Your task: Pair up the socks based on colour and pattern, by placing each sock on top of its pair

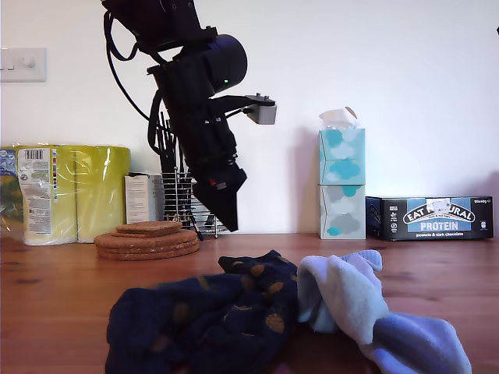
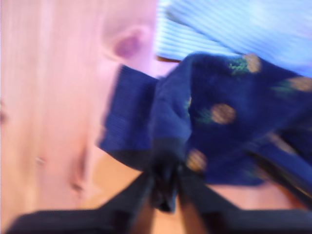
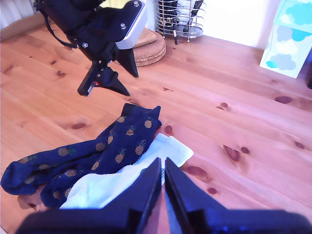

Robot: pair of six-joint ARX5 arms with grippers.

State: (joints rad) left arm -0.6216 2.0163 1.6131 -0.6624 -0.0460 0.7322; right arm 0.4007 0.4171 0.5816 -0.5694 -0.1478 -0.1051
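Navy socks [image 1: 210, 312] with yellow-olive dots lie bunched on the wooden table near the exterior view's lower middle. Light blue socks [image 1: 343, 300] touch them on the exterior view's right. My first gripper [image 1: 228, 224] hangs shut and empty above the table behind the pile. Its blurred wrist view shows the shut first gripper [image 2: 165, 195] over a navy sock [image 2: 224, 117], with a ribbed light blue sock [image 2: 234, 24] beyond. My second gripper [image 3: 162, 168] is shut, holds nothing and hovers over a pale sock [image 3: 165, 148] beside two navy socks [image 3: 97, 151]. The second gripper is out of the exterior view.
A stack of cork coasters [image 1: 148, 240], a wire rack [image 1: 187, 202], a wrapped yellow roll pack [image 1: 62, 191] and a small carton [image 1: 140, 197] line the back on the exterior view's left. Stacked tissue boxes [image 1: 341, 183] and a protein bar box [image 1: 430, 218] stand at its back right.
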